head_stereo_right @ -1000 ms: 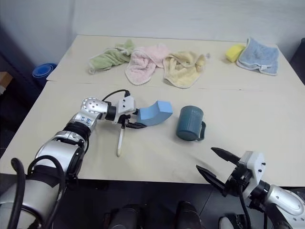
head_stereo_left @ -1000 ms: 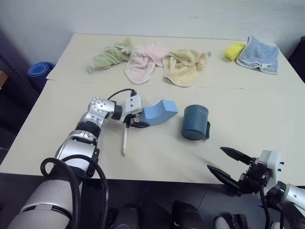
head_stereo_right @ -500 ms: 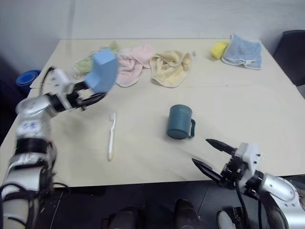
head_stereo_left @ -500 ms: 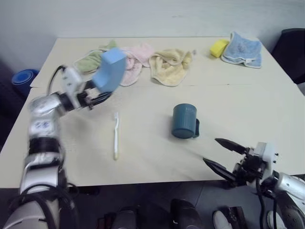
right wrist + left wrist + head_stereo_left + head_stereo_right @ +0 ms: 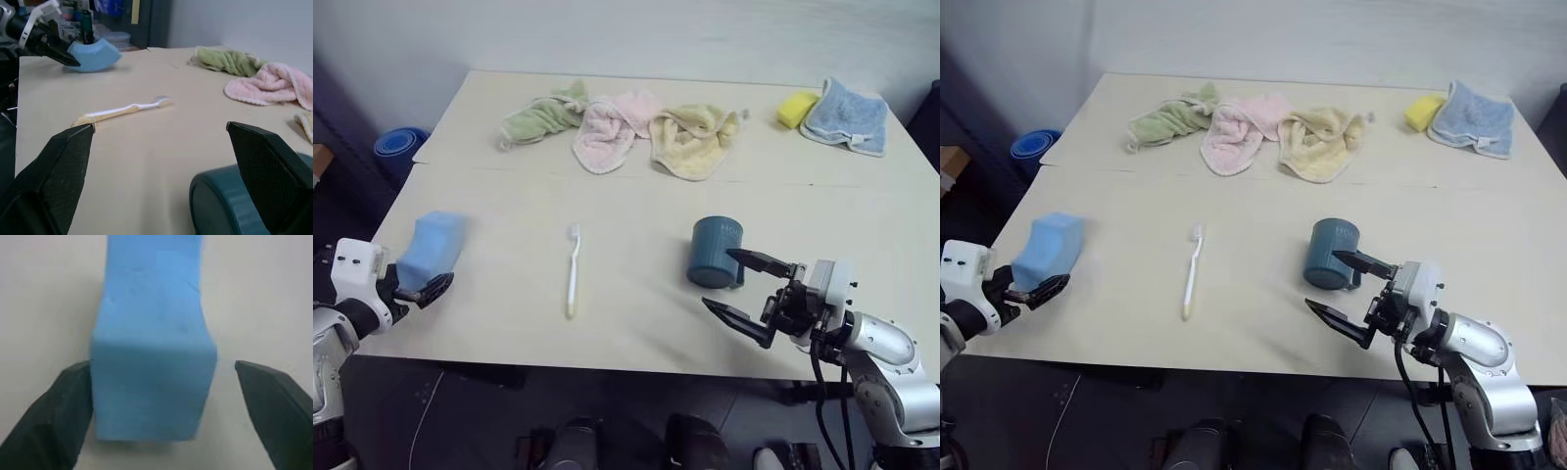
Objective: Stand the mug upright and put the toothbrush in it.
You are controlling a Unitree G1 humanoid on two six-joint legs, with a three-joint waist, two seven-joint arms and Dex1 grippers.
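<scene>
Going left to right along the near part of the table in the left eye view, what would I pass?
Left end effector → blue sponge → toothbrush → mug → right end effector.

Head cameras look down over the table (image 5: 636, 323); wrist cameras sit low, near its surface.

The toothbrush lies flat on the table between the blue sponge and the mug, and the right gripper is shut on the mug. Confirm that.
One thing is wrong: the right gripper is not shut on the mug. The left eye view shows its fingers spread wide beside the mug, holding nothing. The rest stands: the toothbrush lies flat on the table between the blue sponge and the mug.
</scene>
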